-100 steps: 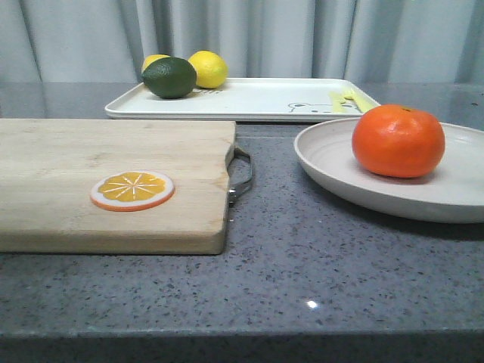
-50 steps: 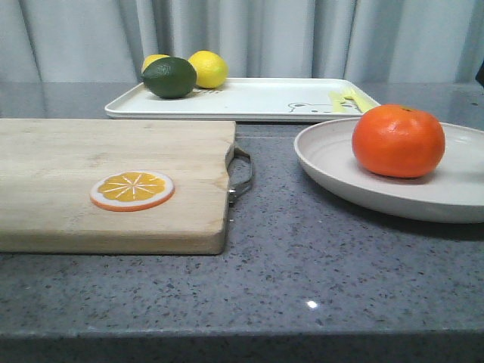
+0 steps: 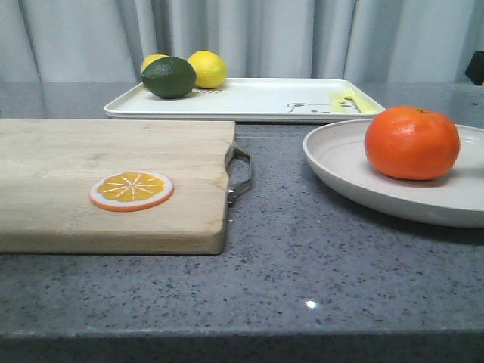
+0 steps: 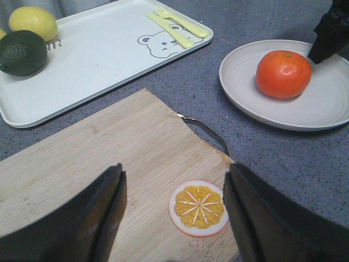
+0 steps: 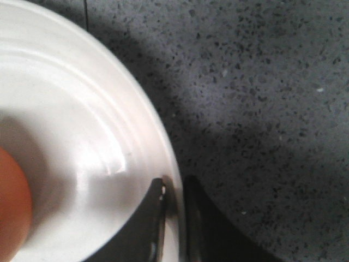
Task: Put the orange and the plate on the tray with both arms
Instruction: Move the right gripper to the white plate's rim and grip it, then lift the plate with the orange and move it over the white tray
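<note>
The orange [image 3: 412, 142] sits on the off-white plate [image 3: 340, 162] at the right of the counter. The white tray [image 3: 257, 98] with the bear drawing lies behind, apart from the plate. My right gripper [image 5: 175, 183] is shut on the plate's rim [image 5: 82, 136], one finger inside and one outside; the orange [image 5: 8, 207] is at the view's edge. It also shows in the left wrist view [image 4: 330, 35] at the plate's far side. My left gripper [image 4: 174, 174] is open and empty, hovering over the wooden cutting board [image 4: 109, 158].
An orange slice disc [image 3: 131, 189] lies on the cutting board [image 3: 113, 159], whose metal handle [image 3: 242, 174] points at the plate. On the tray are two lemons [image 3: 208, 68], an avocado [image 3: 169, 77] and yellow cutlery [image 3: 348, 98]. A curtain hangs behind.
The plate with the orange has shifted a little to the right. A dark part of the right arm has come into the front view's right edge.
</note>
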### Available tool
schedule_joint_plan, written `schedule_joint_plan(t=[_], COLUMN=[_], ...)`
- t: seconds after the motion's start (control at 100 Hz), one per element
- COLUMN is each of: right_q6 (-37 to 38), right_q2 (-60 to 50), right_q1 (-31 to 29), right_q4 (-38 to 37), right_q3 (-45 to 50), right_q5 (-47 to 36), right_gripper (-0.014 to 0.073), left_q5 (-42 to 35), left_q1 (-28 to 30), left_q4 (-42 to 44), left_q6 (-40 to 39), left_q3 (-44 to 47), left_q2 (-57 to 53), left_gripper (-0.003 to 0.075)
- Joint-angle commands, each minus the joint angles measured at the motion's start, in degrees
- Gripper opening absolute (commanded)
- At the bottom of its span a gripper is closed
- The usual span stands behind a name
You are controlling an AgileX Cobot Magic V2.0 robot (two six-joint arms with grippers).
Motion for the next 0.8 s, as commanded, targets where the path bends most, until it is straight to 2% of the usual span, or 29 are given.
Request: schedule_joint_plan(t=[0.0, 0.24, 0.47, 0.79], right_q6=[-0.5, -0.5, -0.5, -7.0], right_q2=[-1.2, -1.4, -0.2, 10.9], right_q1=[0.1, 0.1, 0.1, 0.1], right_q4=[-0.6, 1.7, 3.8, 18.5], right_q3=[-1.3, -3.8, -14.6, -30.3], right_q5=[0.8, 4.4, 9.4, 12.3], right_gripper=[-0.0066, -0.0066, -0.0066, -0.0066], left_q5=[-4.5, -4.5, -4.5, -4.5], left_q1=[0.1, 0.1, 0.1, 0.1], left_q4=[-0.1, -0.1, -0.1, -0.1], left_q6=[0.1, 0.1, 0.1, 0.1], left_q3=[-1.5, -1.5, -1.5, -1.5], left_q2=[-0.4, -0.4, -0.4, -0.4], left_gripper=[0.0384, 0.0384, 0.0384, 0.0384])
